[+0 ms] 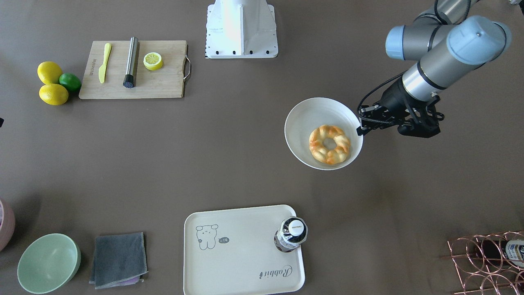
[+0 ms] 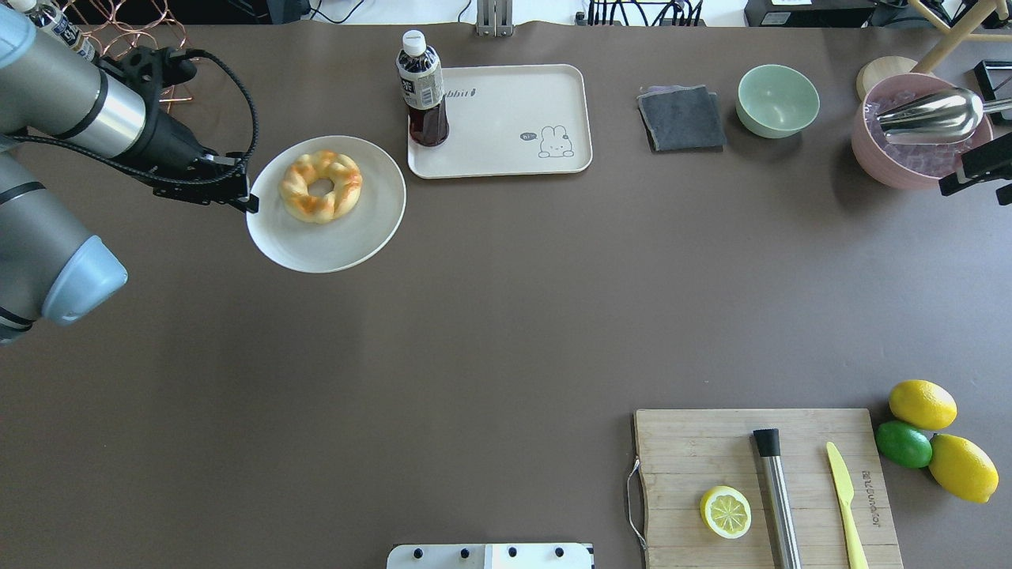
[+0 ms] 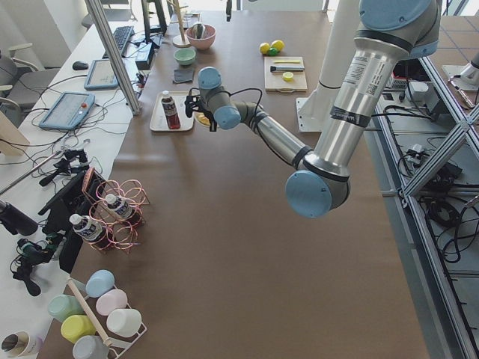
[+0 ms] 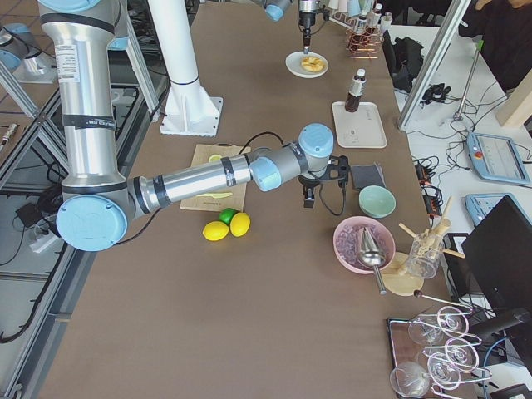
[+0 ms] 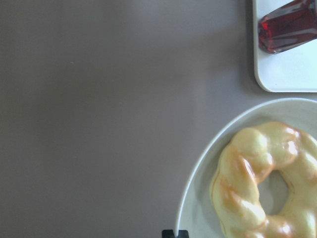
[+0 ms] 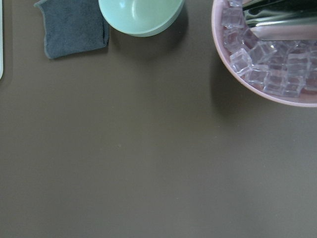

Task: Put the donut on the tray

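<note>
The donut (image 1: 315, 143) is a braided golden ring that lies on a white plate (image 1: 303, 123), apart from the tray. It also shows in the overhead view (image 2: 296, 194) and the left wrist view (image 5: 242, 173). The cream rabbit tray (image 1: 245, 250) lies flat across the table, beyond the plate in the overhead view (image 2: 506, 118). My left gripper (image 2: 249, 205) points down at the plate's rim, its fingertips (image 5: 175, 233) close together on the rim. My right gripper (image 2: 976, 170) hangs by the pink ice bowl; it is open.
A dark drink bottle (image 2: 423, 87) stands on the tray's corner nearest the plate. A grey cloth (image 2: 681, 117), green bowl (image 2: 778, 99) and pink ice bowl (image 2: 917, 150) lie to the right. A cutting board (image 2: 711, 458) holds a lemon half, a steel tool and a knife.
</note>
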Available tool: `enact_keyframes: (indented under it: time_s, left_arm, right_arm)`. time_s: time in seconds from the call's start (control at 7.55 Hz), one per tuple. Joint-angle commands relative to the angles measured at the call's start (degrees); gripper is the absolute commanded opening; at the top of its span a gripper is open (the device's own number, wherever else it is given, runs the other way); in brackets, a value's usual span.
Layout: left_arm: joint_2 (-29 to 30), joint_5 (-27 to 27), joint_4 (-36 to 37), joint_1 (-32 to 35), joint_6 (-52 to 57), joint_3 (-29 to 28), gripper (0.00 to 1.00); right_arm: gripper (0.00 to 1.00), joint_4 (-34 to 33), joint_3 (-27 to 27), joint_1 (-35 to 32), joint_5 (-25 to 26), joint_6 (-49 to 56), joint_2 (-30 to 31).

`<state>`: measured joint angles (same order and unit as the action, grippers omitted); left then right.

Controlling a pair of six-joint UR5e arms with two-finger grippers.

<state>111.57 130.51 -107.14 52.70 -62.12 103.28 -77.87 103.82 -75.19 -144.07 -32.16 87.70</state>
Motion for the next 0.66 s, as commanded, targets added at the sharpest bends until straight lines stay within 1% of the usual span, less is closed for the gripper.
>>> enact_keyframes:
  time_s: [0.0, 0.13, 0.27, 0.53]
  left_arm:
    - [7.2, -8.6, 9.8, -8.2, -8.6, 4.6, 0.00]
    - [9.4, -11.5, 9.8, -11.6, -12.0, 4.2, 0.00]
    - [11.0, -13.7, 9.9, -14.4, -14.7, 4.0, 0.00]
    - [13.1, -14.8, 11.2, -16.2, -16.4, 3.9, 0.00]
  right_arm:
    - [1.00, 5.2, 0.5, 4.7, 3.6, -4.3, -1.2]
    - [1.00, 6.2, 1.1, 6.5, 4.1, -5.4, -1.5]
    - [1.00, 6.1, 1.2, 9.1, 5.0, -8.8, -3.7]
    - [1.00, 6.3, 1.6, 14.9, 7.9, -24.2, -9.6]
